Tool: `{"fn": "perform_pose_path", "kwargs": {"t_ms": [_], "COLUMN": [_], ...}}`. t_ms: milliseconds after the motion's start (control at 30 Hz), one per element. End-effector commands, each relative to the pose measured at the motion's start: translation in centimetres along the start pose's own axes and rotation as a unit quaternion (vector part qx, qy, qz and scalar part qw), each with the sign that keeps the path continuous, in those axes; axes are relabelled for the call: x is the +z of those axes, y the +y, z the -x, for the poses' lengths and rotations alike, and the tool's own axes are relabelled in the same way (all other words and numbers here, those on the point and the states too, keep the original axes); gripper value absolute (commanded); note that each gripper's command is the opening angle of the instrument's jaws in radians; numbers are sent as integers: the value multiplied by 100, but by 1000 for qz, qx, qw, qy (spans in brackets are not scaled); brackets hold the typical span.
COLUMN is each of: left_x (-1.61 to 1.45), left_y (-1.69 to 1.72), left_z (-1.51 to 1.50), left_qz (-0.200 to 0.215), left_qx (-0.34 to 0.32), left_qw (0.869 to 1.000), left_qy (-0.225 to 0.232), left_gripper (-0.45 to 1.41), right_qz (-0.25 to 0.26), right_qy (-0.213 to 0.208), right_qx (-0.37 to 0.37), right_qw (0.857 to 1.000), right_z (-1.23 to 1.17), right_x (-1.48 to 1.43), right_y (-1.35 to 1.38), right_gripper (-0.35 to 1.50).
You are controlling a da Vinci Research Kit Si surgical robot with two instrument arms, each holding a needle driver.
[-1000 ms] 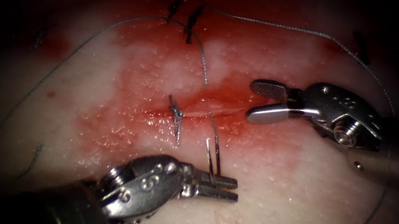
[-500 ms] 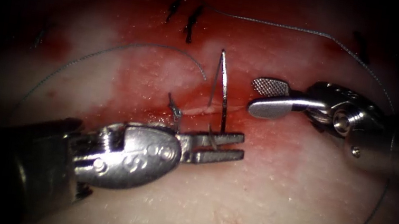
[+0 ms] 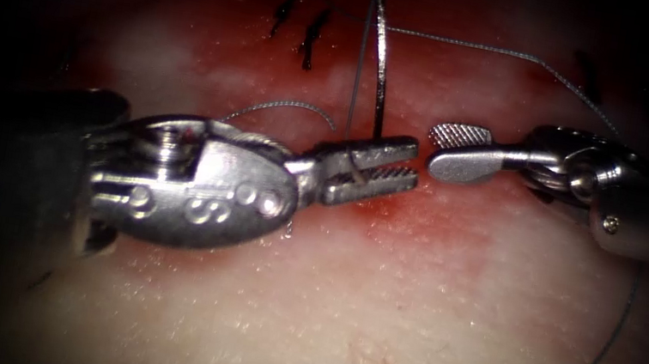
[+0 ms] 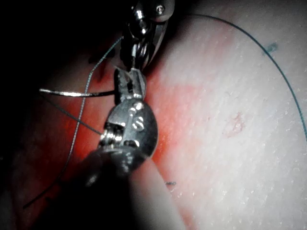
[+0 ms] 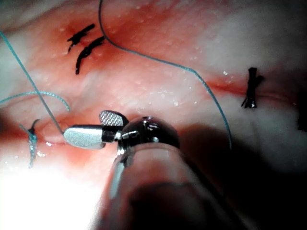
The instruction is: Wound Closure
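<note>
Your left tool (image 3: 375, 164) has its jaws clamped on the needle (image 3: 378, 60) near one end of its curve; the needle stands upright, clear of the tissue (image 3: 409, 308), over the cut (image 5: 230, 88). The thread (image 3: 484, 49) trails from it across the tissue. Your right tool (image 3: 460, 151) sits just beside it on the right, jaws apart, holding nothing.

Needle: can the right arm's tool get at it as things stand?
Probably yes. The needle stands free above the tissue, held near one end by the left tool; the right tool, open and empty, sits just beside it.
</note>
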Motion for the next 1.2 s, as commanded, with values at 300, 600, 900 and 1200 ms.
{"fn": "perform_pose_path", "kwargs": {"t_ms": [300,600,900,1200], "left_x": [15,36,50,57], "left_y": [43,87,95,96], "left_z": [26,62,67,64], "left_qz": [-21,-23,-30,-27], "left_qx": [58,88,121,128], "left_qw": [998,995,991,989], "left_qy": [-25,-35,-55,-64], "left_gripper": [-45,-45,-45,-45], "right_qz": [-10,-27,-49,-51], "right_qy": [10,-5,-22,-20], "right_qx": [32,58,75,76], "right_qw": [999,998,996,996], "right_z": [-10,-10,11,12], "right_x": [6,13,39,57], "right_y": [-13,-27,-35,-40], "right_gripper": [125,130,140,140]}}
